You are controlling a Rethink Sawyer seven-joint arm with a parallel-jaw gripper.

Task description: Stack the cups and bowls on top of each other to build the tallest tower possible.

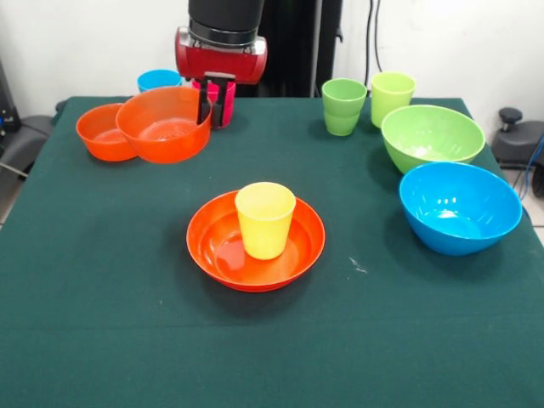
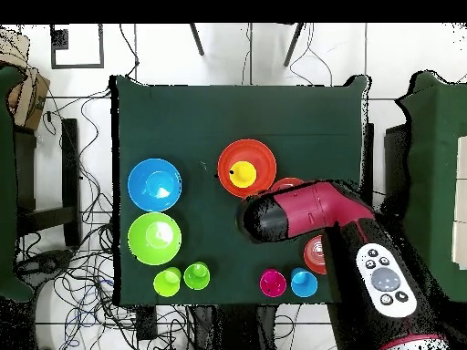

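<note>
Orange bowls three, cups five (one pink), table

A yellow cup stands upright in the wide orange bowl.

Yellow cup, orange bowl, blue bowl (glossy), dark green tablecloth

- Your tower base, the wide orange bowl, sits mid-table with the yellow cup upright inside it.
- Beyond it to the left, you see two small orange bowls, one held up in your gripper.
- To its right stand the blue bowl and lime bowl.
</note>
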